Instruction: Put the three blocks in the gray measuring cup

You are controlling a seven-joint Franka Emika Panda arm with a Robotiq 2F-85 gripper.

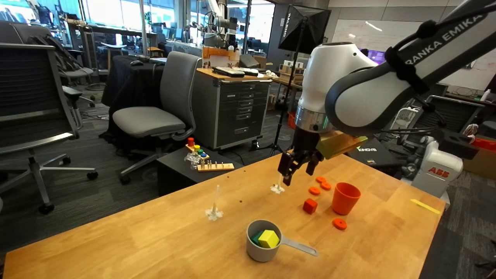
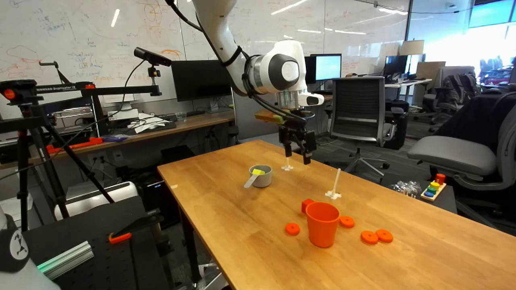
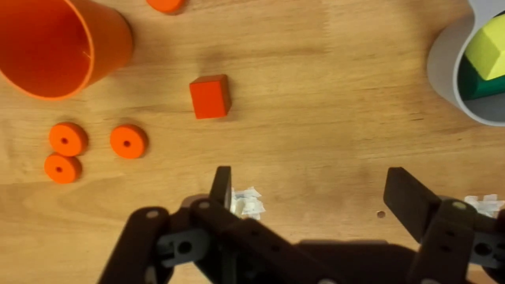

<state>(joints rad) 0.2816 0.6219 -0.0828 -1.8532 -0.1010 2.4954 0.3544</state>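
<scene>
Now | red cube (image 3: 210, 98) on grained wood (image 3: 307, 118) | gray cup (image 1: 262, 254): two blocks (image 1: 269, 239)

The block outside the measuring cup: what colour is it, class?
The block is orange-red, showing best in the wrist view.

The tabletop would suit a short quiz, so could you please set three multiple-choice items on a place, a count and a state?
1. Where is the yellow block?
A) inside the red cup
B) inside the gray measuring cup
C) under the red cup

2. How many orange discs show?
A) two
B) six
C) four

3. How is the gripper?
A) open and empty
B) shut and empty
C) shut on the red block

1. B: all three views show it within the gray rim.
2. C: both exterior views show four.
3. A: in the wrist view the fingers stand wide apart with nothing between them.
</scene>
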